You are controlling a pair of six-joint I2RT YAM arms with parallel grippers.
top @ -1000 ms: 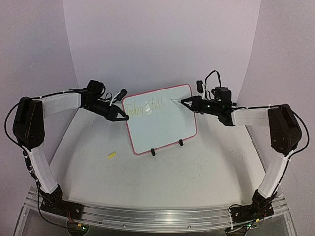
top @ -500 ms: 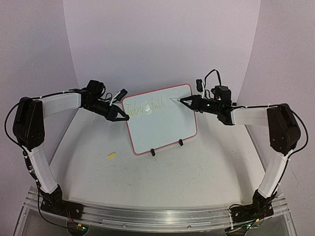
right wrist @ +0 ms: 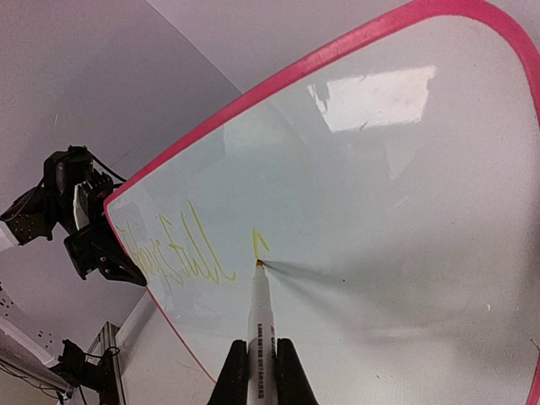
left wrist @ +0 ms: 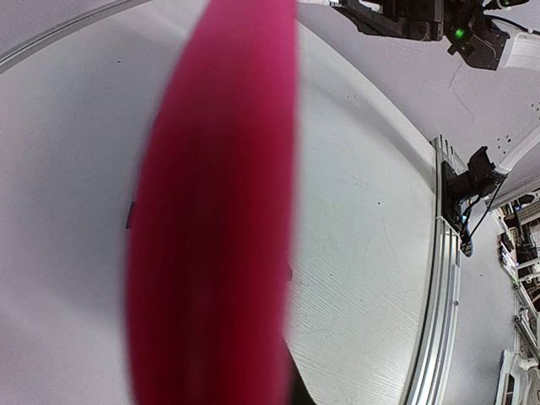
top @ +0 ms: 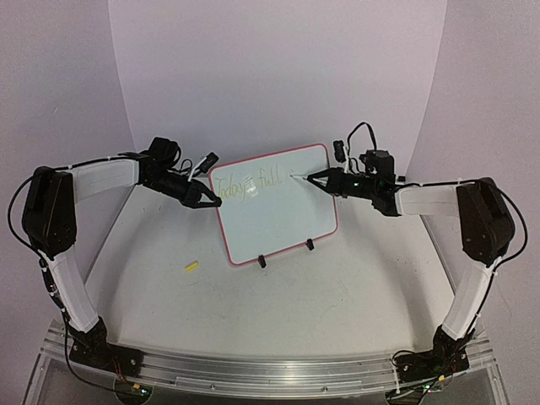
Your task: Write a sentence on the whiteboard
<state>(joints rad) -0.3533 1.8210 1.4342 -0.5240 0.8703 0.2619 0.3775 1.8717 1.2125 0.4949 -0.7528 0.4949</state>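
Note:
The whiteboard (top: 283,224) stands tilted on two black clip feet at mid table. Its red frame fills the left wrist view as a blur (left wrist: 219,211). The sentence (top: 247,184) is faint yellow-green cursive on the top line, reading about "Today is full". In the right wrist view "full" (right wrist: 190,253) has a fresh short stroke (right wrist: 260,245) to its right. My left gripper (top: 211,201) is shut on the board's left edge. My right gripper (top: 325,179) is shut on a white marker (right wrist: 260,329). The marker's tip touches the board just below the fresh stroke.
A small yellow cap-like piece (top: 191,267) lies on the table, front left of the board. The clip feet (top: 262,261) stick out at the board's lower edge. A metal rail (top: 253,367) runs along the near edge. A curved white backdrop encloses the table.
My right gripper and the marker have shifted slightly down on the board to the right of "full". The left arm and the board have not moved.

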